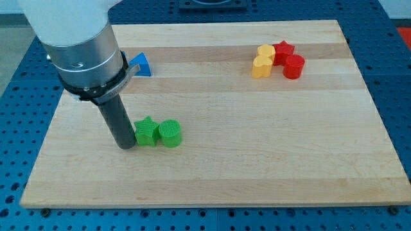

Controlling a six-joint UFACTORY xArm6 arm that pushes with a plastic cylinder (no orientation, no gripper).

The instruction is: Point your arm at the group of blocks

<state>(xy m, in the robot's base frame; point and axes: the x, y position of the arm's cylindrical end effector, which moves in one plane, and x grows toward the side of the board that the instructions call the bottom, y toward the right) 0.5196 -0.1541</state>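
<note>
tabletop [257, 160]: pale wooden board, lying on a blue perforated base [13, 128]
lower left: green star block [146, 131] touching green cylinder block [171, 133] on its right
my tip [126, 146]: resting on the tabletop, just left of the green star block
upper left: blue triangular block [142, 65], partly hidden by the arm
upper right: tight cluster of yellow pentagon block [266, 52], yellow heart-like block [261, 67], red star block [283, 50], red cylinder block [293, 66]

I see a pale wooden board [257, 160] lying on a blue perforated table [9, 96], which borders the board on every side. Even light, soft shadows on the board.
</note>
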